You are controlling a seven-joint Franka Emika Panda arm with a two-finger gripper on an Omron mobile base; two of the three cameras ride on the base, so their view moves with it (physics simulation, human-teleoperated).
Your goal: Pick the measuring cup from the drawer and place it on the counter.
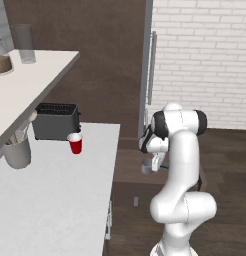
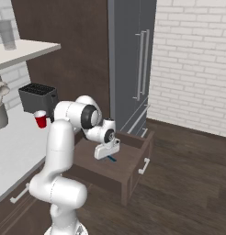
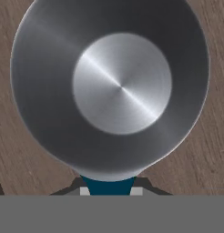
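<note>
End effector clamped on the measuring cup inside the open drawer

The desk (image 1: 55, 195) is a broad, smooth grey-white slab over dark brown cabinets, in a kitchen with a white brick wall (image 2: 193, 59), dark plank floor (image 2: 188, 183) and a tall grey cabinet (image 2: 133, 59) with long bar handles. On the desk stand a black slotted toaster (image 1: 56, 121), a small red cup (image 1: 75, 144) just in front of it, and a grey utensil holder (image 1: 16, 151). A pale shelf (image 1: 30, 80) above carries a clear glass (image 1: 23, 43).

The drawer (image 2: 128, 158), a shallow brown wooden box with a pale bar pull, stands pulled out beside the desk. The end effector (image 2: 107, 153) reaches down into it.

The hand view looks straight into the measuring cup (image 3: 109, 86): a round brushed-metal bowl with a bright flat base and darker sloping walls, resting on the drawer's wood grain. Its teal-blue handle (image 3: 108, 185) sits pinched between the two fingertips (image 3: 84, 191). From the left base view the cup is a small grey cylinder under the hand; from the right, a sliver of teal shows.
</note>
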